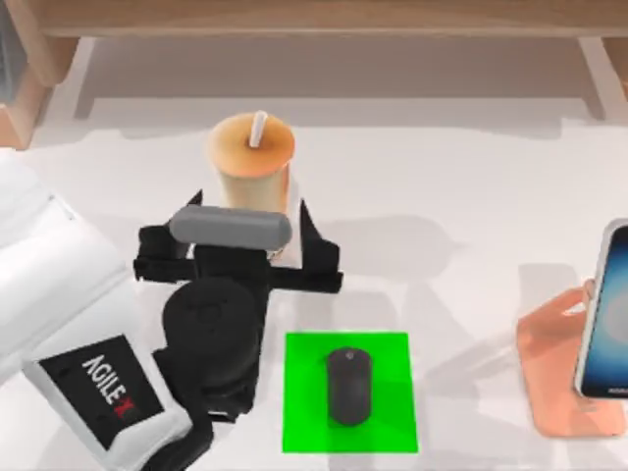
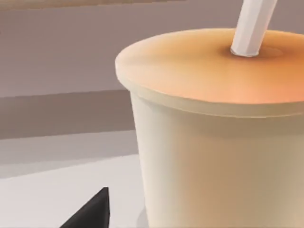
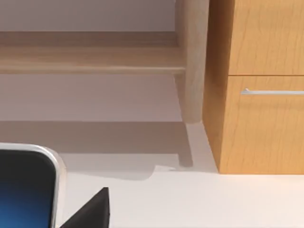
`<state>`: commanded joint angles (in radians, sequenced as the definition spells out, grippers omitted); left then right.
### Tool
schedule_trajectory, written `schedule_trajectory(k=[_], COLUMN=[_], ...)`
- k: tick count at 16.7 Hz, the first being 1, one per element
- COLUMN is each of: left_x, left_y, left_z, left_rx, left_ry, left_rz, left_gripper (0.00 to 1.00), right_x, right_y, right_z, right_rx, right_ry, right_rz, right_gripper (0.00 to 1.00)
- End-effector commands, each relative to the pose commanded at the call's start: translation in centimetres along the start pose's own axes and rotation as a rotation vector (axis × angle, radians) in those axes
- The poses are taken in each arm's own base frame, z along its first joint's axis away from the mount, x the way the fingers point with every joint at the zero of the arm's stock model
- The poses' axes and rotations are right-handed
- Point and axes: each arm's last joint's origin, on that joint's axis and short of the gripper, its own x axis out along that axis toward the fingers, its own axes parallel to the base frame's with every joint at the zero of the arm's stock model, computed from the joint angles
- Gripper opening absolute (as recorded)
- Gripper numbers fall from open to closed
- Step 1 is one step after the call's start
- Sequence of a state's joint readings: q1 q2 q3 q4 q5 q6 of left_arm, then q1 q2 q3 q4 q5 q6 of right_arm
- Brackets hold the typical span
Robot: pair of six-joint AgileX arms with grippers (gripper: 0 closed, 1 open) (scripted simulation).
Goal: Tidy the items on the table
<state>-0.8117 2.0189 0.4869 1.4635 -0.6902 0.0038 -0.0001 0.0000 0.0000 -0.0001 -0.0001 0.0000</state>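
Just left tool (image 1: 252,257) astride cup (image 1: 253,157)

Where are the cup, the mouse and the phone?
cup (image 1: 252,162), top view, on its orange lid.
mouse (image 1: 348,386), top view, on its black back.
phone (image 1: 606,314), top view, on its bluish screen.

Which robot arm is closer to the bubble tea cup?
The left. The left gripper is right at the bubble tea cup, its fingers on either side. The right gripper is far off by the smartphone.
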Motion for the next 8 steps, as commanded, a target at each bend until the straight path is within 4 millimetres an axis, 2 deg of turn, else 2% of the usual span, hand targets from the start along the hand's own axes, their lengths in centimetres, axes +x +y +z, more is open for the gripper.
schedule_trajectory(k=[4,8], left_x=[1.6,1.8], left_y=[-0.7,-0.8], left_z=[-1.1,-1.1], left_rx=[-0.047,-0.051], left_ry=[-0.057,-0.062], left_rz=[0.067,0.073], left_gripper=[1.0,1.0], right_x=[0.0,0.0], right_y=[0.0,0.0], right_z=[0.0,0.0], right_rx=[0.0,0.0], right_ry=[0.0,0.0], right_rz=[0.0,0.0], right_gripper=[1.0,1.0])
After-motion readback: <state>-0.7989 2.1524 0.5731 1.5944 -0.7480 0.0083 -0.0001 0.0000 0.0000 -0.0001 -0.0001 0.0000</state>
